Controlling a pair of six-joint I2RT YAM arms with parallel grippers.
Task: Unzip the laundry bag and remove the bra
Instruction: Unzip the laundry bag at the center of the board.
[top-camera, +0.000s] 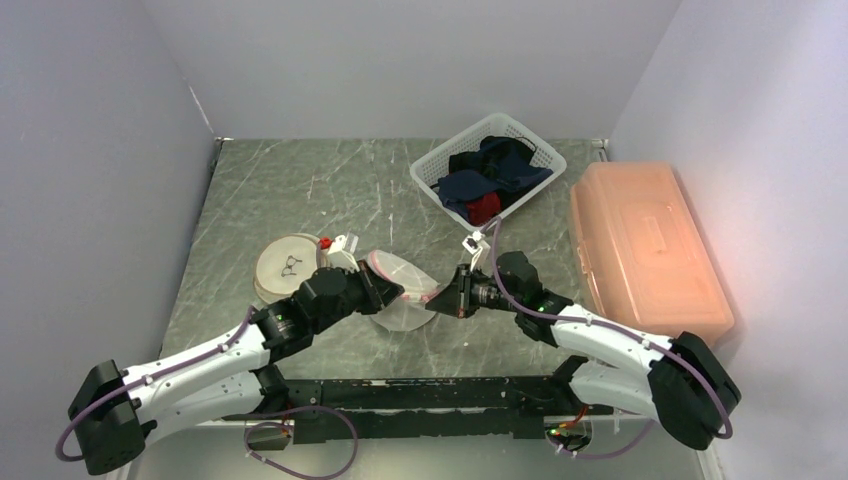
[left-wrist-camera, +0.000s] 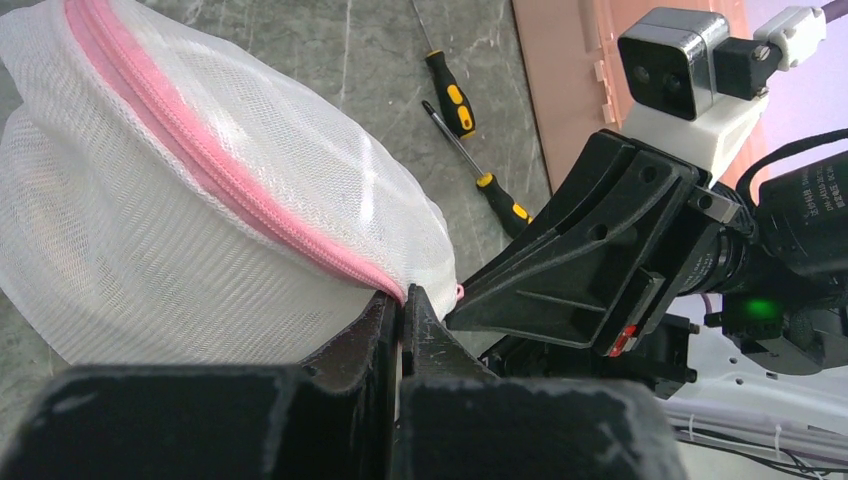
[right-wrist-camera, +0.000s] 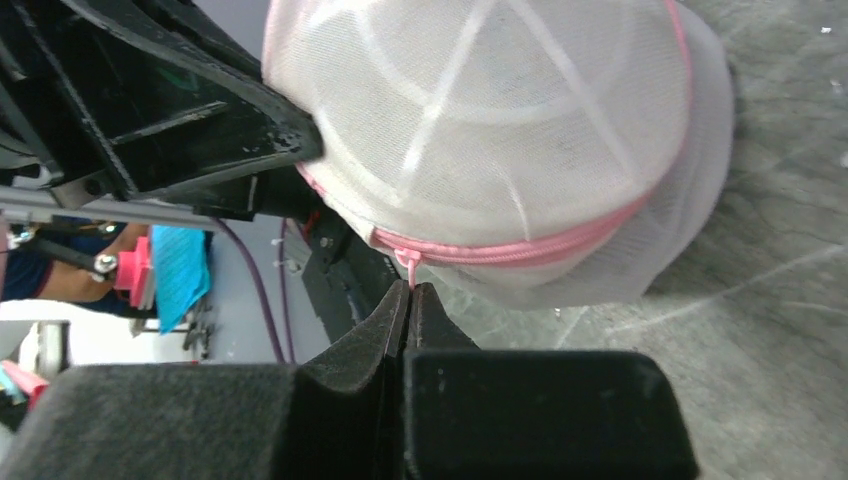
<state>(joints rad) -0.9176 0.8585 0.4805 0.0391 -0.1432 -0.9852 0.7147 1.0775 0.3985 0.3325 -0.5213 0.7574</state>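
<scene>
– White mesh with a pink zip, that's the laundry bag, dead centre of the top view, right between the two arms. Anyone see how it's being gripped?

– Yeah. The left gripper has its fingers pressed together on the bag's edge, right where the pink zipper runs down into them at the bottom middle of the left wrist view. No gap between the pads.

– And the other side?

– The right gripper is closed to a point too, and the little pink zipper pull hangs straight down into its tips. Looks pinched. The bag bulges above them, filling the upper middle of that frame.

– Zip open or not?

– Closed along every bit I can see. Can't make out what's inside through the mesh.

– What's it on?

– A grey marbled table with plain white walls round it. A white basket of dark clothes sits upper right, an orange plastic box is at the right edge, and a pale round disc is left of the bag. Two yellow-and-black screwdrivers show at the top of the left wrist view.
</scene>
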